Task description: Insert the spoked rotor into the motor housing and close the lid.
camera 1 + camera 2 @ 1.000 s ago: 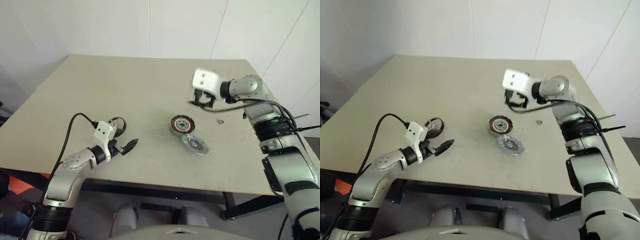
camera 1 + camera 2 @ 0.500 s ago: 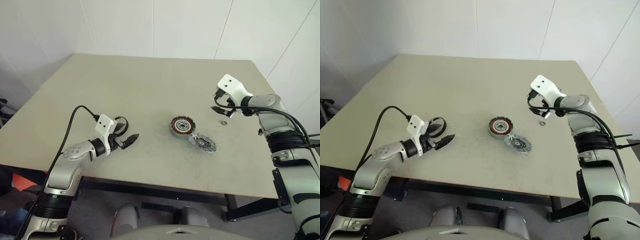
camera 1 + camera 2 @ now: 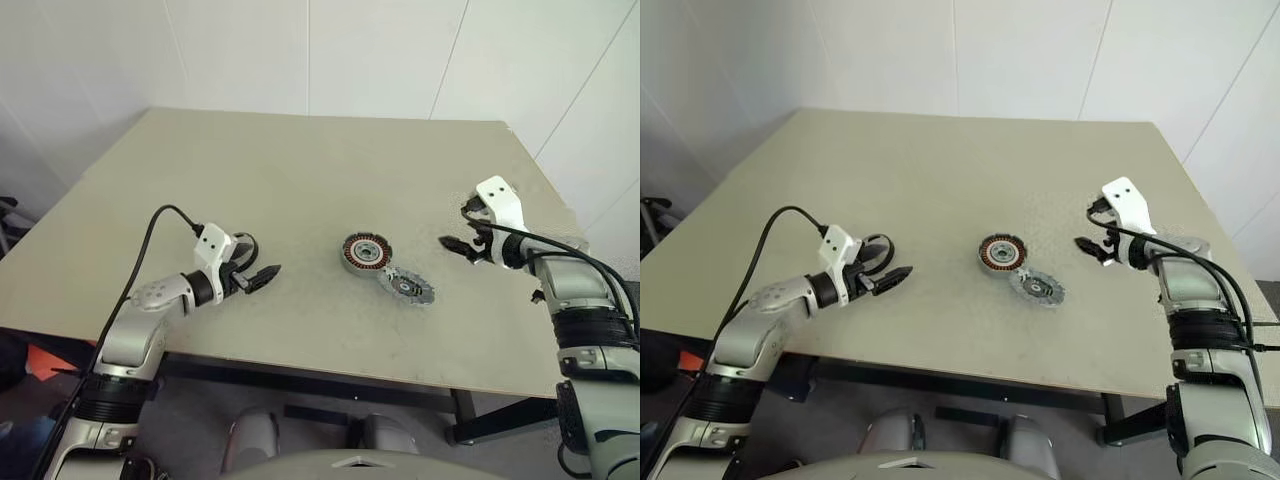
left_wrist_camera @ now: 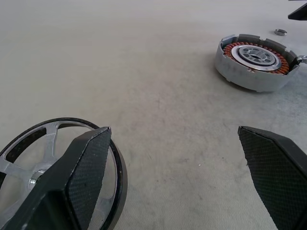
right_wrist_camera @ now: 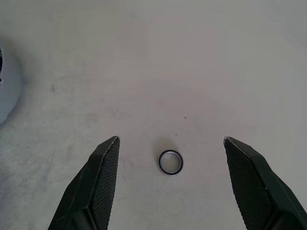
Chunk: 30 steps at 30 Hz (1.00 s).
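Note:
The motor housing, round with copper windings, lies mid-table. The lid, a flat grey disc, rests just right of it and nearer the front edge, touching or nearly touching it. Beside my left gripper lies the spoked rotor, a black-rimmed disc with silver spokes. That gripper is open and empty; in the left wrist view the rotor shows behind one finger and the housing lies ahead. My right gripper hovers open, right of the housing, over a small black ring on the table.
The beige table has white walls behind it, and its right edge runs close to my right arm. The small ring lies beyond the housing in the left wrist view.
My right arm has swung right and down, from above the housing to low over the small ring, rolling its wrist. The left gripper has barely moved.

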Each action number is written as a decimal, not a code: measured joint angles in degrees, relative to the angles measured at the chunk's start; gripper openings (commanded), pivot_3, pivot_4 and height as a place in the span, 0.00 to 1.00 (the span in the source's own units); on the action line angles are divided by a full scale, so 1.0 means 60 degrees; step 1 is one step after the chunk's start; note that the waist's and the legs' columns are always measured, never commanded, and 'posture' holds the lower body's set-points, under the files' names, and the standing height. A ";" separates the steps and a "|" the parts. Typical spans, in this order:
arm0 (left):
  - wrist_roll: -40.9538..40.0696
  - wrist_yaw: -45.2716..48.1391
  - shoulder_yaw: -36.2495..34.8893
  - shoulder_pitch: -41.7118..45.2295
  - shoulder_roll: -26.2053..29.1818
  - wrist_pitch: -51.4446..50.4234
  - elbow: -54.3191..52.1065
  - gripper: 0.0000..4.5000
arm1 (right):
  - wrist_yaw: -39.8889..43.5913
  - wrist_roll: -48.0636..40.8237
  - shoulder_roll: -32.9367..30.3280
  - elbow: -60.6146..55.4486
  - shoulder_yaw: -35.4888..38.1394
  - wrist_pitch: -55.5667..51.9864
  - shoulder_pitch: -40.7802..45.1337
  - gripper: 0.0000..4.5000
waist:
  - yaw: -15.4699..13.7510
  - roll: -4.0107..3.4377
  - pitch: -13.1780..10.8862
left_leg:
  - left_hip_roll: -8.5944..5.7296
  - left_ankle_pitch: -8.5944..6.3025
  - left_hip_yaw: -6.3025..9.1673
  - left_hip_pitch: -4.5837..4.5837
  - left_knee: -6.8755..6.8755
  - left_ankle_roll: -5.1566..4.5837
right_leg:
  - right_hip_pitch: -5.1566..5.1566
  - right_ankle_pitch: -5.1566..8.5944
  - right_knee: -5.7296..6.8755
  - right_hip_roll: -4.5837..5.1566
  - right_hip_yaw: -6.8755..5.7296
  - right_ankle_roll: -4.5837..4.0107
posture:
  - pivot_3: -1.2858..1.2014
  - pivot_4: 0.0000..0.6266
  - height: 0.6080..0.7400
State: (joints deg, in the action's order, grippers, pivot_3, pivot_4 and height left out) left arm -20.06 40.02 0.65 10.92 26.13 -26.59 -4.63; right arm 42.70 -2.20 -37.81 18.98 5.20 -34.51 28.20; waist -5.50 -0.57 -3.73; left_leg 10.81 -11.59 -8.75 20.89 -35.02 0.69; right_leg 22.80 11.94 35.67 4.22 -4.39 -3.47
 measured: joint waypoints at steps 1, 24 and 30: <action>0.0012 0.0014 0.0008 0.0017 -0.0003 0.0001 0.0031 1.00 | -0.0067 -0.0038 0.0008 -0.0001 0.0004 -0.0033 -0.0021 0.86 | -0.0004 -0.0001 0.0000 | 0.0000 0.0000 0.0000 -0.0001 0.0000 0.0001 | -0.0001 0.0001 0.0000 0.0000 0.0000 0.0003 | 0.52 0.00 1.00; 0.0177 0.0135 0.0157 0.0019 -0.0012 0.0016 0.0133 1.00 | -0.1088 -0.0094 0.0568 0.2629 -0.0027 0.0967 0.0646 0.45 | -0.0001 -0.0004 0.0002 | -0.0002 -0.0001 0.0001 -0.0092 0.0003 0.0001 | -0.0095 0.0006 -0.0015 0.0001 -0.0002 0.0010 | 0.52 0.00 1.00; 0.0179 0.0131 0.0150 0.0004 0.0045 0.0016 0.0132 1.00 | -0.1149 -0.0084 0.0567 0.2713 -0.0077 0.1006 0.0668 0.23 | 0.0003 -0.0003 0.0002 | -0.0005 -0.0003 0.0001 -0.0126 0.0008 -0.0001 | -0.0126 0.0009 -0.0026 0.0004 -0.0002 0.0015 | 0.52 0.00 1.00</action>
State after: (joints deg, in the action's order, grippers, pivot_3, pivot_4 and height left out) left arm -18.98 40.80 1.55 10.94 26.40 -26.49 -3.84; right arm 35.80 -2.70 -34.40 35.26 4.74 -28.47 32.21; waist -5.49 -0.59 -3.71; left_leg 10.78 -11.61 -8.74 20.13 -34.97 0.68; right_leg 22.04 11.99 35.51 4.24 -4.41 -3.38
